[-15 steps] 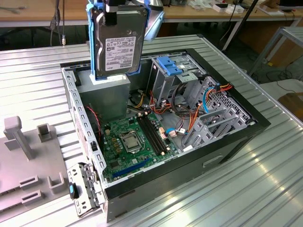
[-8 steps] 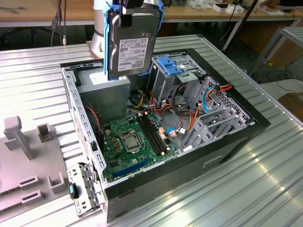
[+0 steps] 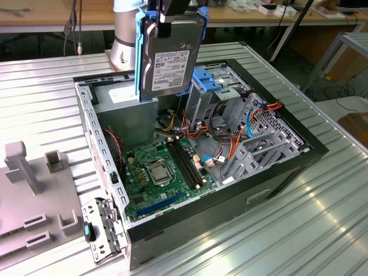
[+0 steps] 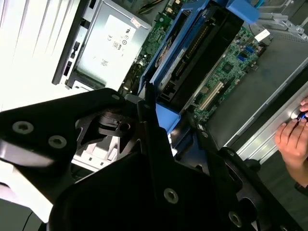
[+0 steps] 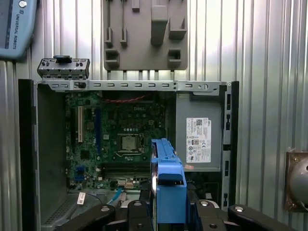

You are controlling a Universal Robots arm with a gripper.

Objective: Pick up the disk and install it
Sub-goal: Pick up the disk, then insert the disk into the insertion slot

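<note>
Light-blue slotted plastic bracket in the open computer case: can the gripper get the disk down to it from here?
Probably yes. The gripper holds the blue-framed dark-grey disk upright above the open black case, beside the light-blue bracket; nothing I can see lies between them.

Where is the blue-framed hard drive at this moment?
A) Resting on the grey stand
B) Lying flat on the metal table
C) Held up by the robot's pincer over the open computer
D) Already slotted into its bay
C: in the exterior view the disk hangs upright, clamped at its top by the pincer, above the open computer case.
</note>
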